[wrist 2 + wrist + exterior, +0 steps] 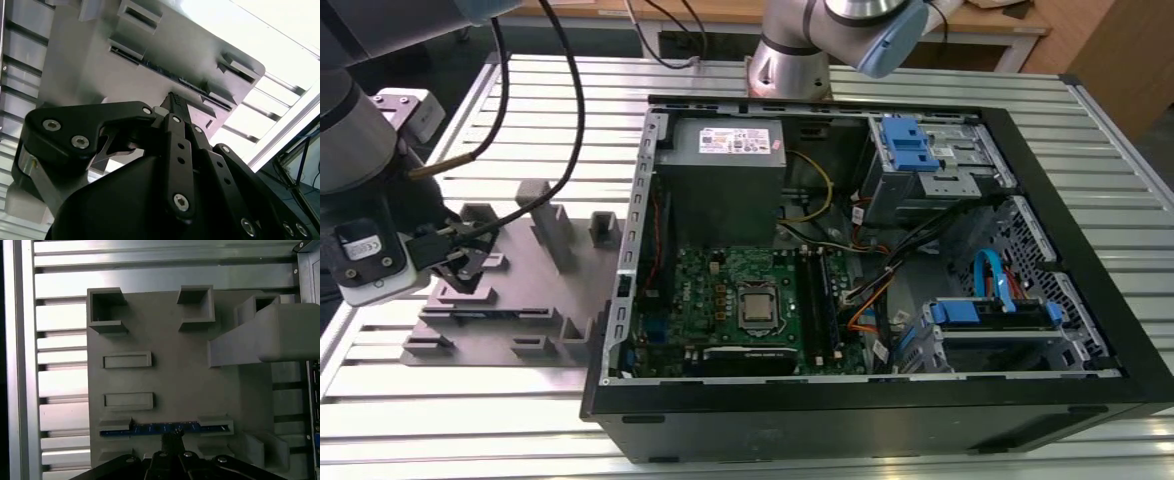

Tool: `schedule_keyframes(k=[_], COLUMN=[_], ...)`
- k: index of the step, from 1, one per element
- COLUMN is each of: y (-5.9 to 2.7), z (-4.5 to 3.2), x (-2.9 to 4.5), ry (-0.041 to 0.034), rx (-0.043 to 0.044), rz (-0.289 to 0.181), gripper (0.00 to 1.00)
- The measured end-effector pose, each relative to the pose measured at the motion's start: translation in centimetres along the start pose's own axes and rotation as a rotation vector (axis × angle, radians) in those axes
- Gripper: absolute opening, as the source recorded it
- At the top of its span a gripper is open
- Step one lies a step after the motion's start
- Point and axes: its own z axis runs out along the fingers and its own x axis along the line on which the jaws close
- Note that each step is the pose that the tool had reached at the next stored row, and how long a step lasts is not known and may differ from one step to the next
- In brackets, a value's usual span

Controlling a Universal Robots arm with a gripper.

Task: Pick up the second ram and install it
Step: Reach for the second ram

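Note:
The second ram [150, 429] is a thin dark blue stick standing on edge in a slot pair near one end of the grey tray [165, 375]. It also shows as a dark strip [195, 86] in the second wrist view and as a blue sliver [487, 312] in the exterior view. My gripper [172, 439] hangs just above the stick's middle, with its black fingers [175, 99] pressed together into one tip. At the exterior view's left, the gripper [458, 272] sits over the tray [520, 260], a little above the ram.
An open black computer case [854, 400] lies to the exterior view's right of the tray, with a green motherboard [720, 275] and a silver chip [758, 308] inside. Another arm's base [794, 60] stands behind the case. Upright posts [547, 215] rise from the tray. A slatted metal table [454, 420] lies under everything.

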Motion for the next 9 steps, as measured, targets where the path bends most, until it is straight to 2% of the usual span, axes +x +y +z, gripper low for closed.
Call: schedule_keyframes(k=[9], y=[-0.04], z=[0.96], x=[0.02], ry=[-0.0001], rx=[0.0001], rz=[0.000], gripper=[0.07])
